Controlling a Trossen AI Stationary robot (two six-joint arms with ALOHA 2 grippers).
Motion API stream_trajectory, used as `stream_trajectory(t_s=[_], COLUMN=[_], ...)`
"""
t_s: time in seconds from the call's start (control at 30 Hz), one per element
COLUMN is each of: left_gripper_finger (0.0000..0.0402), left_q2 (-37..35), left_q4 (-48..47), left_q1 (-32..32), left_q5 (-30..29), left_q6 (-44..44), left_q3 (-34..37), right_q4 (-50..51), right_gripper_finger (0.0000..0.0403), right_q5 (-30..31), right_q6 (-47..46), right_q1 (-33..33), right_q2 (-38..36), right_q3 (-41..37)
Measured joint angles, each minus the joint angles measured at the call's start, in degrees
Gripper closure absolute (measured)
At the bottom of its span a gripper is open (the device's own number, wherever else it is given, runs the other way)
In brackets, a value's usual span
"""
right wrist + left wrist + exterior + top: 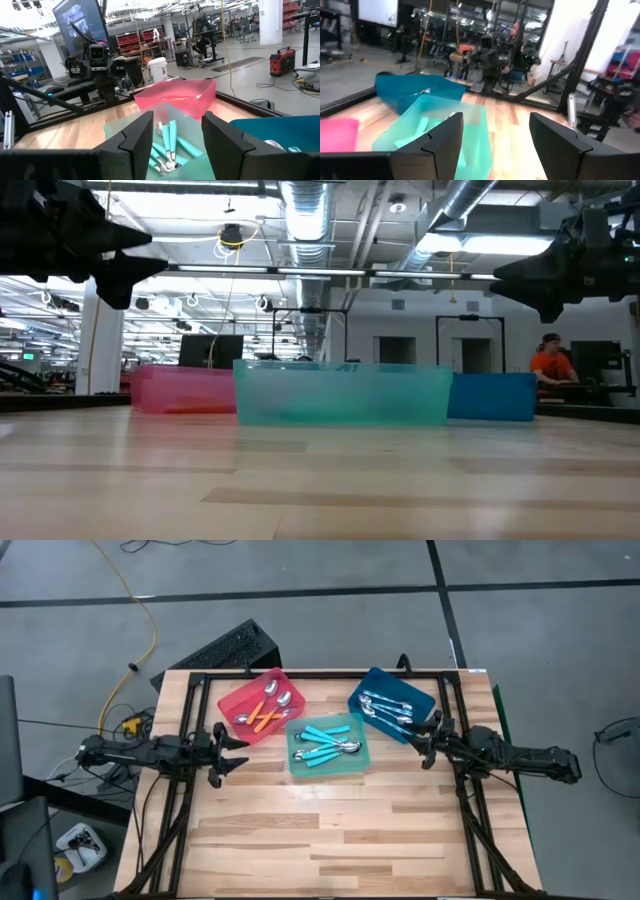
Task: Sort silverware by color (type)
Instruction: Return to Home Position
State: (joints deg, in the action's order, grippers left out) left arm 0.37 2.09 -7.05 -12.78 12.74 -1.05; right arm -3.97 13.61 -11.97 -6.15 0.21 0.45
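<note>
high view shows the silverware sorted into three trays at the far middle of the table (330, 840). orange-handled spoons (265, 710) with shiny metal bowls lie crossed in the red tray (232, 700). teal-handled spoons (328, 745) lie heaped in the teal tray (365, 755). pale-blue-handled spoons (388, 712) lie in the blue tray (372, 675).

the left gripper (243, 752) hangs just beside the red tray's near corner and to the left of the teal tray, its fingers spread apart and empty, pointing toward the teal spoons. the right gripper (415, 747) hangs near the blue tray's near right edge, just right of the teal tray, its fingers likewise apart and empty. in the low view both arms sit well above the table, apart from every spoon.
</note>
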Motion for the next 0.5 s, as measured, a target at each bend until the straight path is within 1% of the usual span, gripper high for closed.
stream_trajectory(t_s=[0.1,0.27,0.5], left_gripper_finger=[0.0187,0.0187,0.0187], left_q2=[-0.23,-0.01,-0.01], left_q4=[1.63,1.15,1.22], left_q1=[0.02,0.02,0.02], left_q5=[1.15,3.3,3.02], left_q6=[-0.85,-1.02,-2.84], left_q3=[0.43,0.44,0.47], right_q4=[0.07,0.16,0.28], right_gripper_finger=[0.0214,0.0214,0.0214], right_q5=[-0.04,-0.12,-0.22], right_q6=[-0.01,0.03,3.02], right_q1=[0.0,0.04,0.07], right_q2=[0.0,-0.01,0.0], right_q3=[-0.02,-0.04,-0.04])
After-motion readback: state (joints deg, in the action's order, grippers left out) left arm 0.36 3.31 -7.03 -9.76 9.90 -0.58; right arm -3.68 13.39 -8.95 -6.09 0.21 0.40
